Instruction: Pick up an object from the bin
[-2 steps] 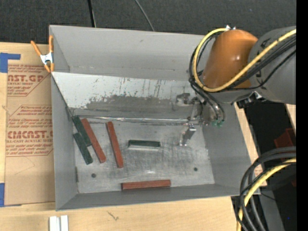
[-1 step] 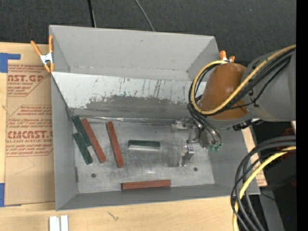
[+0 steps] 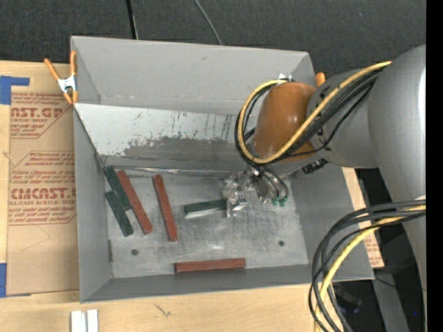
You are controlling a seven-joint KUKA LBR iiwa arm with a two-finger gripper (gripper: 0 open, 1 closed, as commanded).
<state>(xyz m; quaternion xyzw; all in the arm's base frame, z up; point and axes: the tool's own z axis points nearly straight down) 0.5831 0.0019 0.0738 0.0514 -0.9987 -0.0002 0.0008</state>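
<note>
grey metal bin (image 3: 201, 126): sloped walls, scuffed floor, a few loose bars spread over it.
pincer (image 3: 239, 200): low over the floor, right of centre, under the orange wrist cover (image 3: 280, 116); its tip meets the right end of the short green bar (image 3: 203, 210).
pincer state: can't tell. the metal parts merge w/ the shiny floor, so wide vs narrow isn't readable; also can't tell if the bar's end is gripped or only touched.
task thing, look: short green bar is thin, straight and flat; dark green on top w/ a pale streak along its lower side; shorter than the red-brown ones.
task thing, pose: lies almost level across the view, left end a bit lower, pointing to the bin's left.
task thing, where: mid floor, approx centre, just left of the pincer; apart from every other bar.
steep red-brown bar (image 3: 165, 207): nearest neighbour, left of the green one, slanted steeply, not touching it.
left red-brown bar (image 3: 133, 201): further left, similar slant, just beside the dark green pair (image 3: 119, 213).
dark green pair: far left of the floor, same slant; touching the left red-brown bar or not, can't tell.
front red-brown bar (image 3: 210, 265): lies level along the near wall, below and left of the pincer, well apart from the rest.
arm (image 3: 394, 109): grey, comes in from the right over the rim; yellow and black cables (image 3: 242, 126) loop round the cover.
</note>
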